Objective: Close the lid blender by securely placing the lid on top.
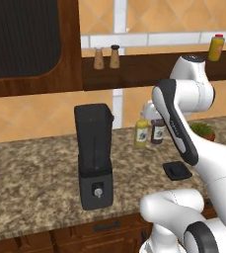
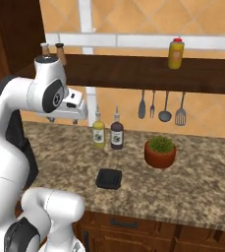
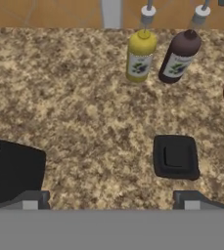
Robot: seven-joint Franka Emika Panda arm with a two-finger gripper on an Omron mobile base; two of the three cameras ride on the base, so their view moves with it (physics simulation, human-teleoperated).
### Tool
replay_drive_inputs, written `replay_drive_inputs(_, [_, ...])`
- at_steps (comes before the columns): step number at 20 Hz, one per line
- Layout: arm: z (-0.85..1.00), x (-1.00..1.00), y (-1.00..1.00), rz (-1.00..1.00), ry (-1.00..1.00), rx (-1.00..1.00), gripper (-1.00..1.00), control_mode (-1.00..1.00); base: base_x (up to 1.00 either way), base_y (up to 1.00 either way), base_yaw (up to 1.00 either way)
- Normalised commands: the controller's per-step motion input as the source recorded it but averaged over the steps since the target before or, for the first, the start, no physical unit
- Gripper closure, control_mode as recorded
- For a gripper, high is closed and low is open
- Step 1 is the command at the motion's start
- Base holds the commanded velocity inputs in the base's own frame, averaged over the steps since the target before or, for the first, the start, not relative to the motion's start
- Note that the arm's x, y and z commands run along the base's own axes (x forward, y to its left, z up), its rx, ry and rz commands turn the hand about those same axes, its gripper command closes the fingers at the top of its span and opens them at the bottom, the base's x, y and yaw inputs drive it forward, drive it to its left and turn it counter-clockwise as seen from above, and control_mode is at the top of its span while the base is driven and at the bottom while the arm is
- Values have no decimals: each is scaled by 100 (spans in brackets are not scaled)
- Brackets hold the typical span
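Nearby, yellow bottle [image 3: 141, 56] and dark bottle [image 3: 179, 57] behind the lid [image 3: 176, 156]; end effector [image 3: 111, 199] released, high above.

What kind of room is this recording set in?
A rendered home kitchen, it seems: a granite-look counter carrying a blender, cooking utensils hanging under a shelf, and squeeze bottles beside the tiled wall.
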Motion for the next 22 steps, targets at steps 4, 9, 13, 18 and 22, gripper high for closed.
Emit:
replay_drive_inputs(4, [0, 0, -4, 0, 0, 0, -100, -100, 11, -1, 0])
replay_drive_inputs(9, [-40, -7, -89, -2, 11, 5, -100, -100, 0, 0, 0])
replay_drive_inputs(13, [-68, 0, -100, -8, 15, 5, -100, -100, 0, 0, 0])
replay_drive_inputs(18, [-72, 0, -86, -13, 18, 10, -100, -100, 0, 0, 0])
replay_drive_inputs(22, [-74, 13, -39, -13, 25, 7, -100, -100, 0, 0, 0])
